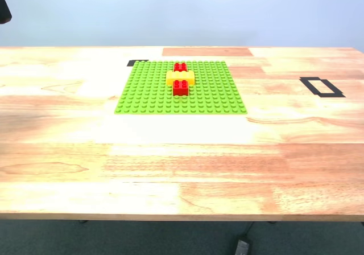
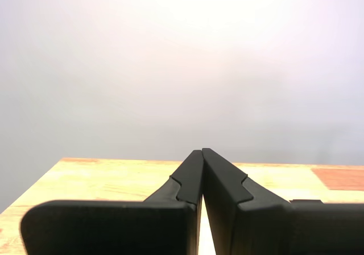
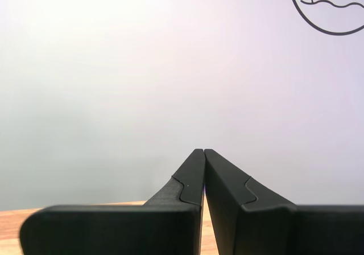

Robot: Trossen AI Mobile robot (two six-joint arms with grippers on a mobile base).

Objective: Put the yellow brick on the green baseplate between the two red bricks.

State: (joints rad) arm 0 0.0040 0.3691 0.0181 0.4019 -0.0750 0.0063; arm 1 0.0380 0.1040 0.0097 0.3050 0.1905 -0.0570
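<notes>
Sat on the green baseplate [image 1: 149, 90], toward its far edge: the yellow brick [image 1: 180, 77], touching and between the two red bricks [image 1: 181, 87], one nearer, one farther. Lay toward the wooden table's [image 1: 182, 164] far edge, that baseplate. Pressed together and empty, my first gripper [image 2: 202, 151]; likewise my second gripper [image 3: 203, 150], both raised clear.

exterior cam: high, front-on over table [image 1: 68, 169] | both wrist cams: low, level along closed jaws toward wall [image 2: 170, 67] | shared: just table edge and wall
</notes>
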